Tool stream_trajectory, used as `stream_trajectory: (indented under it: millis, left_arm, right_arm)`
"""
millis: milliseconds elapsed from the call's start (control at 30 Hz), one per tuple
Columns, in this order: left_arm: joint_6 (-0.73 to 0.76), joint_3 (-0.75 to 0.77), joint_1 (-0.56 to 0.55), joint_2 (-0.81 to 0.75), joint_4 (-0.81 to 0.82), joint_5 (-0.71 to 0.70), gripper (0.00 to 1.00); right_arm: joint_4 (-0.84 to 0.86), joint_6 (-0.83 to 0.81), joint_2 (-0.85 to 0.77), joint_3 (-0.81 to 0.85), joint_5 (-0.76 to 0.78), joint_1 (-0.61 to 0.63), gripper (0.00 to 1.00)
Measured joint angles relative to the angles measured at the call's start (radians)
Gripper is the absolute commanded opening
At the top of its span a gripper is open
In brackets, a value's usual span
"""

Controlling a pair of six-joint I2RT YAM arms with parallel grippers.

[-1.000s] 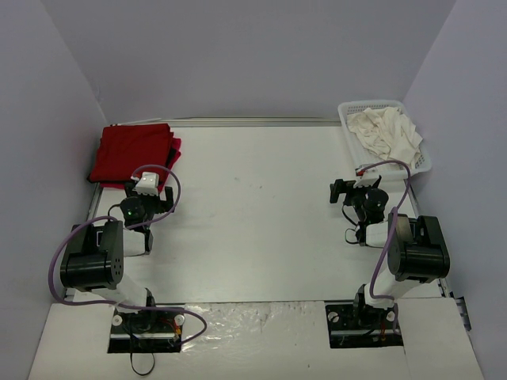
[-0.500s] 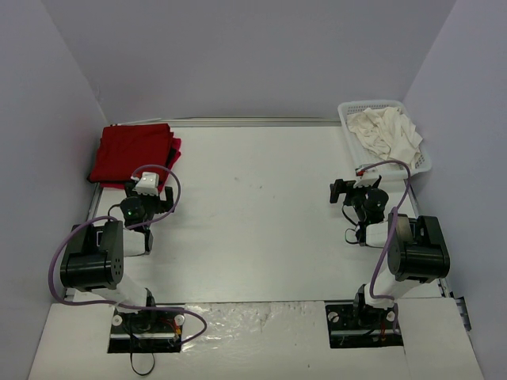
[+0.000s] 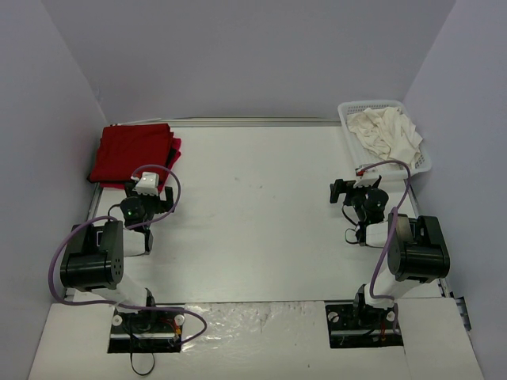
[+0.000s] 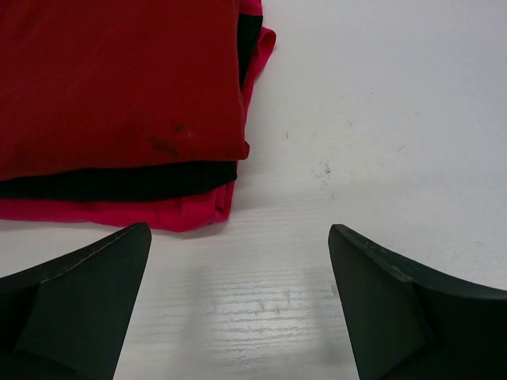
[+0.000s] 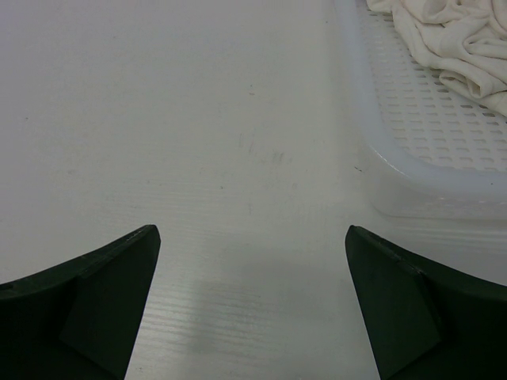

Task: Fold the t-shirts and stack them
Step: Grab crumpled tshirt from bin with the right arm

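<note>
**Left gripper [image 4: 239,231] and right gripper [image 5: 253,231] both spread wide, holding nothing**

The left gripper hangs low over the white table [image 3: 253,214] at about 9 o'clock in the top view. Its dark fingers [image 4: 87,301] stand far apart with bare tabletop between them. Ahead of it and to the left, at 11 o'clock in its wrist view, lies the stack of folded red t-shirts [image 4: 119,87]. The stack's near edge is just beyond the fingertips and not touching them. A black layer [image 4: 119,180] shows between the red top fold and a pinker bottom one. From above, this stack sits at the table's 10 o'clock corner, hard against the left wall.

The right gripper hovers at about 3 o'clock, jaws equally wide over bare table. At 1 o'clock in its wrist view is the white mesh basket [image 5: 412,170], its near corner just beyond the right fingertip. The cream-white t-shirt [image 5: 451,39] lies crumpled inside. From above, the basket occupies the 2 o'clock corner, beside the right wall.

Nothing lies between the two arms. A purple cable [image 3: 59,261] loops beside each arm
</note>
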Motion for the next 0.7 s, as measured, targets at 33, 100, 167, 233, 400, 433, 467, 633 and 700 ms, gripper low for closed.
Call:
stream_trajectory:
  millis: [33, 100, 167, 233, 400, 433, 467, 633, 700]
  left_arm:
    - [0.0, 0.0, 0.0, 0.0, 0.0, 0.0, 0.94]
    - [0.0, 0.0, 0.0, 0.0, 0.0, 0.0, 0.94]
    - [0.0, 0.0, 0.0, 0.0, 0.0, 0.0, 0.94]
    - [0.0, 0.0, 0.0, 0.0, 0.0, 0.0, 0.94]
    - [0.0, 0.0, 0.0, 0.0, 0.0, 0.0, 0.94]
    - [0.0, 0.0, 0.0, 0.0, 0.0, 0.0, 0.95]
    - [0.0, 0.0, 0.0, 0.0, 0.0, 0.0, 0.94]
    - [0.0, 0.0, 0.0, 0.0, 0.0, 0.0, 0.94]
    - [0.0, 0.0, 0.0, 0.0, 0.0, 0.0, 0.94]
  right_arm:
    - [0.0, 0.0, 0.0, 0.0, 0.0, 0.0, 1.0]
    - [0.0, 0.0, 0.0, 0.0, 0.0, 0.0, 1.0]
    - [0.0, 0.0, 0.0, 0.0, 0.0, 0.0, 1.0]
    - [0.0, 0.0, 0.0, 0.0, 0.0, 0.0, 1.0]
    - [0.0, 0.0, 0.0, 0.0, 0.0, 0.0, 1.0]
    - [0.0, 0.0, 0.0, 0.0, 0.0, 0.0, 1.0]
    - [0.0, 0.0, 0.0, 0.0, 0.0, 0.0, 1.0]
    - [0.0, 0.0, 0.0, 0.0, 0.0, 0.0, 1.0]
    - [0.0, 0.0, 0.0, 0.0, 0.0, 0.0, 1.0]
